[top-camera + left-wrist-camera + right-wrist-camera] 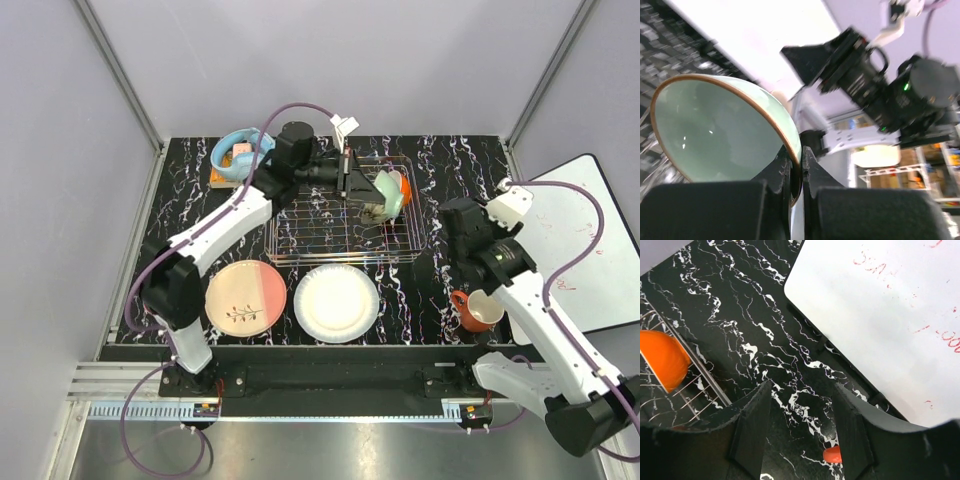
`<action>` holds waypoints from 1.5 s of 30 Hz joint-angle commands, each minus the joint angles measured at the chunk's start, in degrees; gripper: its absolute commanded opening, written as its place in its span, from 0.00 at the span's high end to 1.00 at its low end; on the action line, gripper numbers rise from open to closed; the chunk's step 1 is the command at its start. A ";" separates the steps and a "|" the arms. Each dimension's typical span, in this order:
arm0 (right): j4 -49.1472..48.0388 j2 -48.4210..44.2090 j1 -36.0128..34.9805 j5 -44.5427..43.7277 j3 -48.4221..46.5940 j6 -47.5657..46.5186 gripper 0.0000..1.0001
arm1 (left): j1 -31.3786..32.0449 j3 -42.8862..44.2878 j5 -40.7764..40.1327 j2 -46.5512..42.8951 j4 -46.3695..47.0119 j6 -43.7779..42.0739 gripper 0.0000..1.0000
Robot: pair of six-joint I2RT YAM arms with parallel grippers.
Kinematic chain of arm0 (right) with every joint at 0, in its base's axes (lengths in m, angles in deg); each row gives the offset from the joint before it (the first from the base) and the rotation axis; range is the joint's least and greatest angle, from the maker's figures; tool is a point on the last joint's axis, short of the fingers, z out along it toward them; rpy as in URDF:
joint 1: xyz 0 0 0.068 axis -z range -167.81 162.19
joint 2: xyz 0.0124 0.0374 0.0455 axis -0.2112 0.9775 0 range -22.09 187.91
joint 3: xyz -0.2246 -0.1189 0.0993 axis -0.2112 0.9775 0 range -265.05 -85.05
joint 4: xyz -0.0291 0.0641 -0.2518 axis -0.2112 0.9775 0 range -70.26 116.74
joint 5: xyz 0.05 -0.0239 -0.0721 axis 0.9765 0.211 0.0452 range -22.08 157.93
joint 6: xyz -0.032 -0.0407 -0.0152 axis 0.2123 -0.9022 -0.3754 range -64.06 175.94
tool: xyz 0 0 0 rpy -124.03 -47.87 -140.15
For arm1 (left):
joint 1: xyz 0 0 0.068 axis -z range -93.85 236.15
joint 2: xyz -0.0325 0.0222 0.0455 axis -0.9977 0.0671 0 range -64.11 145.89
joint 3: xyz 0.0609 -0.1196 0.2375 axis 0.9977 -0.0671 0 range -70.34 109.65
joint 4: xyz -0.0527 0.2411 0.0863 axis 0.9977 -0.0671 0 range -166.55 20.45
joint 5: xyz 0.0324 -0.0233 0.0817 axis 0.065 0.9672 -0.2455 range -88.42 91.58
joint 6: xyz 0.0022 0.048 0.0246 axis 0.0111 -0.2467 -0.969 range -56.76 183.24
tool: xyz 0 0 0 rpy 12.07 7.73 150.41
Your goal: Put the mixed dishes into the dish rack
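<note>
My left gripper is shut on the rim of the pale green bowl and holds it tilted on edge above the right part of the silver dish rack. The left wrist view shows both fingers pinching the bowl at its brown rim. An orange rounded dish lies in the rack's right end and also shows in the right wrist view. The pink-and-cream plate and the white plate lie in front of the rack. My right gripper is open and empty, with the orange-red mug just in front of it.
Blue headphones lie on a small orange block at the back left. A white board lies off the table's right edge. A grey wall stands behind, and metal frame posts stand at the corners.
</note>
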 commanded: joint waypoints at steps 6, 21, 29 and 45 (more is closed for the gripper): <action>3.36 -5.77 0.18 3.10 0.42 1.77 0.41 | 4.61 0.47 -3.04 7.19 29.81 22.54 1.00; 3.80 -4.45 0.18 4.51 0.16 0.01 0.41 | 5.67 3.72 -14.49 18.09 24.98 25.00 1.00; 4.07 -5.60 0.18 4.59 0.77 -0.43 0.41 | 5.93 3.64 -14.40 20.73 27.52 27.90 1.00; 5.65 -7.53 0.18 4.42 2.00 1.07 0.41 | 4.88 -2.78 -14.31 18.54 22.78 28.08 0.91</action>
